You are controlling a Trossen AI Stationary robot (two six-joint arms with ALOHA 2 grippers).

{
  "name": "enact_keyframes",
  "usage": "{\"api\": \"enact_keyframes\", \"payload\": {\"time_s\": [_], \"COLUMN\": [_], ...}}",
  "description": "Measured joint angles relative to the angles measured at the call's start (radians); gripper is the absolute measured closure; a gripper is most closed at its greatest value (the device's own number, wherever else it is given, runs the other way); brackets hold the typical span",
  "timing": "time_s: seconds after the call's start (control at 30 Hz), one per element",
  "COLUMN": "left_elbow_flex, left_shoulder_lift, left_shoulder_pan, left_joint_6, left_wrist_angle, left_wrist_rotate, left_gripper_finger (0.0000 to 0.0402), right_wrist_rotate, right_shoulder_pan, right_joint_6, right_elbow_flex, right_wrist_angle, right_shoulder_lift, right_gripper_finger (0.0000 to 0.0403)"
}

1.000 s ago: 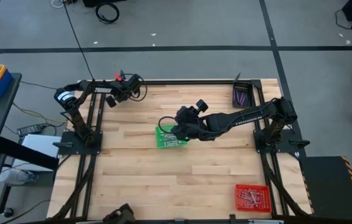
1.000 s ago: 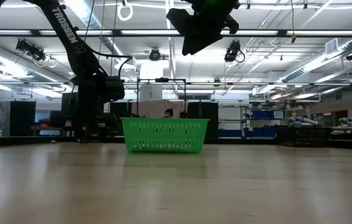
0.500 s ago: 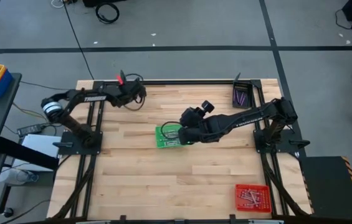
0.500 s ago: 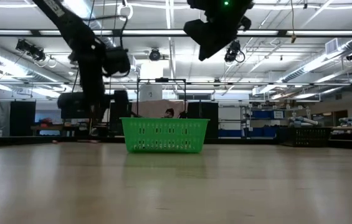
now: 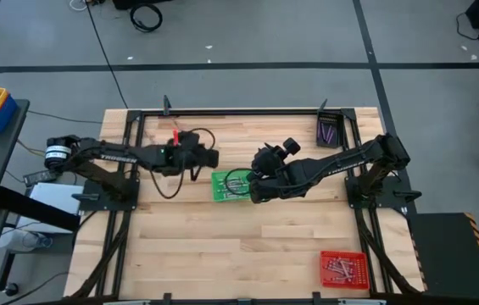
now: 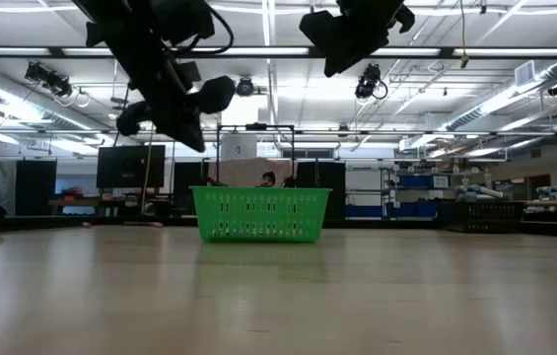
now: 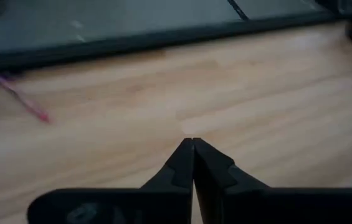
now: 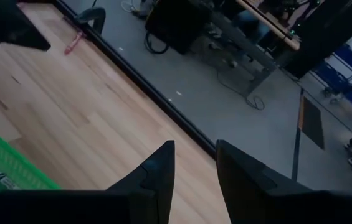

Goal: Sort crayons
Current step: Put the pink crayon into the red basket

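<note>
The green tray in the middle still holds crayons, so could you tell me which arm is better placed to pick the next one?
Probably the right: the right gripper hangs open at the green tray edge; the left gripper is shut, farther off.

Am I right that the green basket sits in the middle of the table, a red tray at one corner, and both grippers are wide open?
Not quite. The green basket and red tray are as you say, but the left gripper is shut, fingertips pressed together in the left wrist view. Only the right gripper shows a gap, empty.
</note>
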Motion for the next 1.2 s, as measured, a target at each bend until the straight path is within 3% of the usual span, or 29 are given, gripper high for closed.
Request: {"api": "enact_keyframes", "payload": {"time_s": [0.1,0.2,0.3,0.57,0.77,1.2], "left_elbow_flex": [0.000,0.000,-0.022,-0.051,-0.051,-0.040], "left_shoulder_lift": [0.000,0.015,0.053,0.192,0.303,0.395], "left_shoulder_pan": [0.029,0.122,0.228,0.432,0.484,0.545], "left_joint_6": [-0.090,-0.209,-0.154,-0.053,-0.220,-0.286], "left_wrist_angle": [-0.090,-0.140,-0.119,0.082,0.103,0.152], "left_wrist_rotate": [-0.087,-0.102,-0.128,-0.027,0.020,0.079], "left_gripper_finger": [0.0387,0.0376,0.0361,0.0277,0.0226,0.0239], "right_wrist_rotate": [-0.002,-0.003,-0.024,-0.057,-0.085,-0.084], "right_shoulder_pan": [0.001,0.000,0.000,-0.002,-0.004,-0.005], "right_joint_6": [-0.002,-0.014,-0.059,-0.159,-0.166,-0.168], "right_elbow_flex": [0.000,0.000,0.000,0.000,0.000,0.000], "right_wrist_angle": [0.021,0.059,0.116,0.209,0.208,0.221], "right_shoulder_lift": [0.000,0.000,0.000,0.002,0.003,0.004], "right_gripper_finger": [0.0282,0.0282,0.0282,0.0282,0.0282,0.0282]}}
